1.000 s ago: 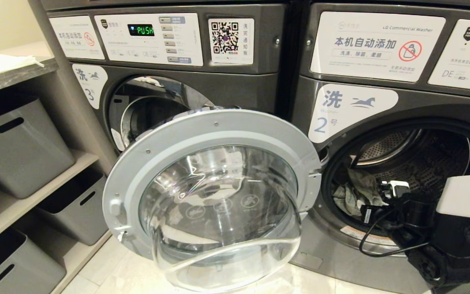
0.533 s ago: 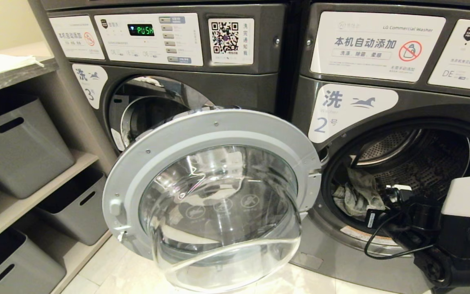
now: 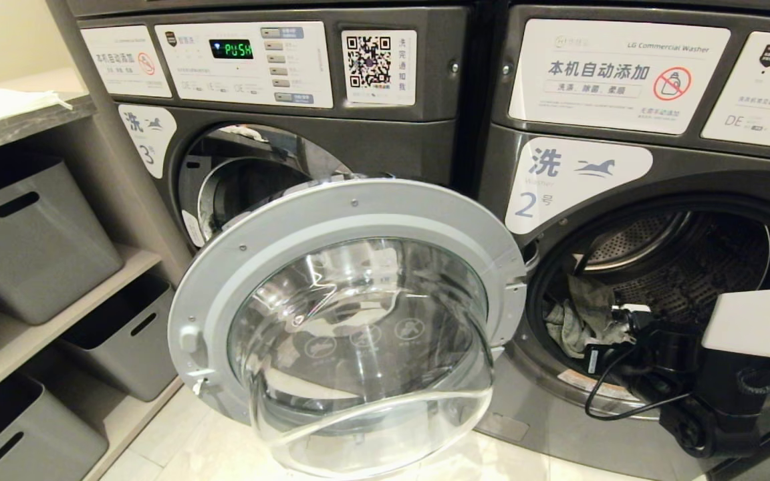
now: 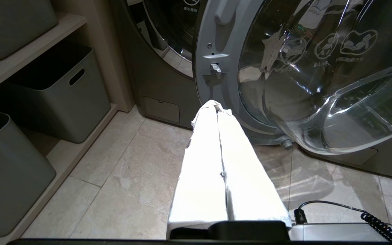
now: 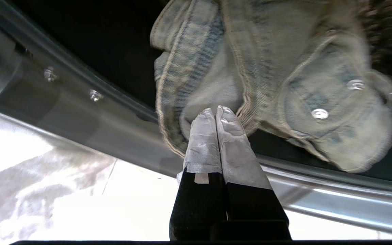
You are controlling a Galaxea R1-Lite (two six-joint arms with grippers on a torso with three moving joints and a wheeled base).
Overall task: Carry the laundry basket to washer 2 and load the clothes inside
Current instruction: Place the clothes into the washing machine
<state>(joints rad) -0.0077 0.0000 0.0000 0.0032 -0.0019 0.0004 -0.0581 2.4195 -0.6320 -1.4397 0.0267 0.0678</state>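
Observation:
Washer 2 (image 3: 559, 180) stands with its round door (image 3: 358, 321) swung wide open. The clothes (image 3: 582, 317), a washed denim garment, lie bunched in the drum just inside the rim. My right gripper (image 3: 625, 314) reaches into the drum mouth. In the right wrist view it (image 5: 215, 109) is shut, its tips against the denim (image 5: 267, 68), with no cloth showing between the fingers. My left gripper (image 4: 216, 103) is shut and empty, parked low over the floor in front of the open door (image 4: 318, 68). The laundry basket is out of view.
Washer 3 (image 3: 148, 133) stands to the left, its display reading PUSH, partly covered by the open door. Grey storage bins (image 3: 24, 234) sit on shelves at the far left. Pale floor tiles (image 4: 114, 170) lie below. A black cable (image 3: 619, 401) loops from the right arm.
The right gripper's fingers have come together, and the hand has shifted a little to the left at the drum mouth. The left arm has stayed still.

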